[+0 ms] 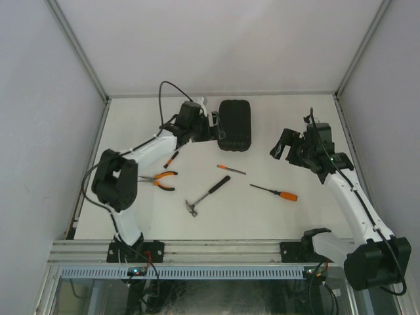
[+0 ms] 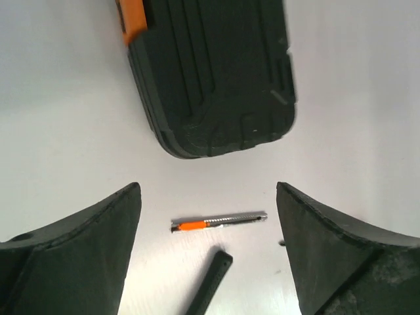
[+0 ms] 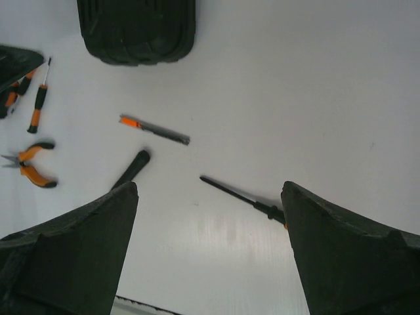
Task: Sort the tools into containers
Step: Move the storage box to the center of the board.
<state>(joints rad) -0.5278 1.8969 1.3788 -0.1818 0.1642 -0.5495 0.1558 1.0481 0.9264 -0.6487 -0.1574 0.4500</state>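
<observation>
The black case lies closed at the back of the table; its orange latch shows in the left wrist view. My left gripper hangs open beside the case's left side, holding nothing. In its own view the left gripper frames a short orange-and-silver tool and the hammer's handle end. My right gripper is open and empty to the right of the case. On the table lie the pliers, hammer, orange-handled screwdriver and a small screwdriver.
The right wrist view shows the case, small screwdrivers, pliers, the short tool and a screwdriver shaft running behind the right finger. White walls enclose the table on three sides.
</observation>
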